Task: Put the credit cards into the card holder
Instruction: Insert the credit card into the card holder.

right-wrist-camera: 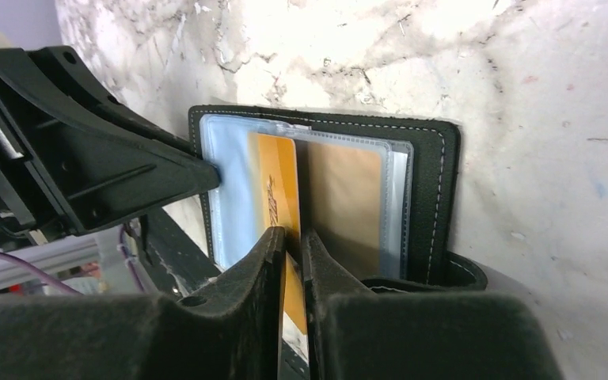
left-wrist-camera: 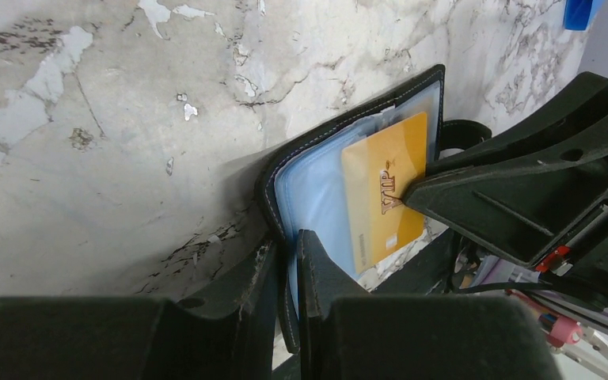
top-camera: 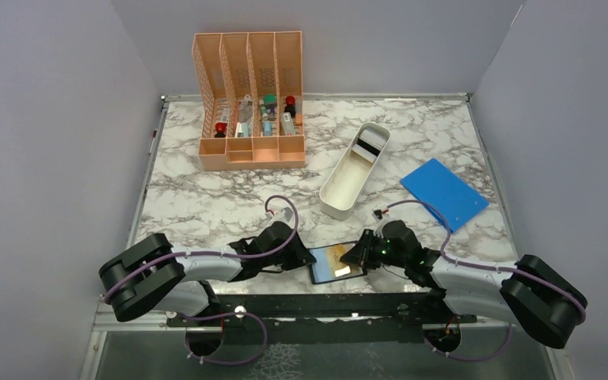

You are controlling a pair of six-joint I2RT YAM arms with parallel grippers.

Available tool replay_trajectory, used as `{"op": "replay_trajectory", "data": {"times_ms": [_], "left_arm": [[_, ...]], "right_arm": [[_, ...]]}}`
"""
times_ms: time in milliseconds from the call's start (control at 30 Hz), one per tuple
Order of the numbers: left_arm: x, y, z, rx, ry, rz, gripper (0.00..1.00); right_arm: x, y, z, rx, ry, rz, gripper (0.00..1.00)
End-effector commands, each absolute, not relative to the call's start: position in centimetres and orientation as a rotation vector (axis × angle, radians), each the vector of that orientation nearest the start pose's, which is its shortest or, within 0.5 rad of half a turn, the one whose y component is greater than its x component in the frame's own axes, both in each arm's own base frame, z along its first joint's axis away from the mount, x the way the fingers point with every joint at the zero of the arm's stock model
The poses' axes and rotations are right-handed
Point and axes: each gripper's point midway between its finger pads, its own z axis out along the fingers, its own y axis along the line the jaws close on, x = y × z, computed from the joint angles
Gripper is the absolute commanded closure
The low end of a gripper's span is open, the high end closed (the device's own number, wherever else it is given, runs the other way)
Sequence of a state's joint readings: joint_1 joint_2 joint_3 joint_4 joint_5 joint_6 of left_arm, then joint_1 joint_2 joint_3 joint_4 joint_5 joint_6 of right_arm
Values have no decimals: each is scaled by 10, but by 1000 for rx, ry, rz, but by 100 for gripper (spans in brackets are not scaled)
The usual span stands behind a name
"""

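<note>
I work in a robotics lab test cell, not a home or an office. Plain grey partition walls [top-camera: 47, 119] box in my marble-patterned counter [top-camera: 206, 206] on three sides. My cabled left arm [top-camera: 206, 265] and right arm [top-camera: 467, 277] are bolted to a black metal rail [top-camera: 324, 305] at the near edge. The few things laid out look like set props: a peach desk organizer [top-camera: 251, 103], a white tray [top-camera: 334, 199], a blue sheet [top-camera: 443, 194] and a card holder [top-camera: 323, 267].
</note>
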State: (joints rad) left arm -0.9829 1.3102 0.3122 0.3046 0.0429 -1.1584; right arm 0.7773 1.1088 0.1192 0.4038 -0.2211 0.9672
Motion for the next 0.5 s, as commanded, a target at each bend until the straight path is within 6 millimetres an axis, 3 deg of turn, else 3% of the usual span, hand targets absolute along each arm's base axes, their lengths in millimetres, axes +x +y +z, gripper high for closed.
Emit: {"op": "replay_trajectory", "data": {"times_ms": [0, 233, 467], "left_arm": [[125, -287, 16, -158, 2597, -1067, 84], [125, -286, 15, -160, 2598, -1062, 84], [124, -286, 16, -158, 2596, -1065, 84]], "right_arm": [[143, 221, 13, 56, 2472, 970, 80], [142, 210, 11, 15, 2499, 880, 70], [140, 220, 14, -18, 2491, 947, 68]]}}
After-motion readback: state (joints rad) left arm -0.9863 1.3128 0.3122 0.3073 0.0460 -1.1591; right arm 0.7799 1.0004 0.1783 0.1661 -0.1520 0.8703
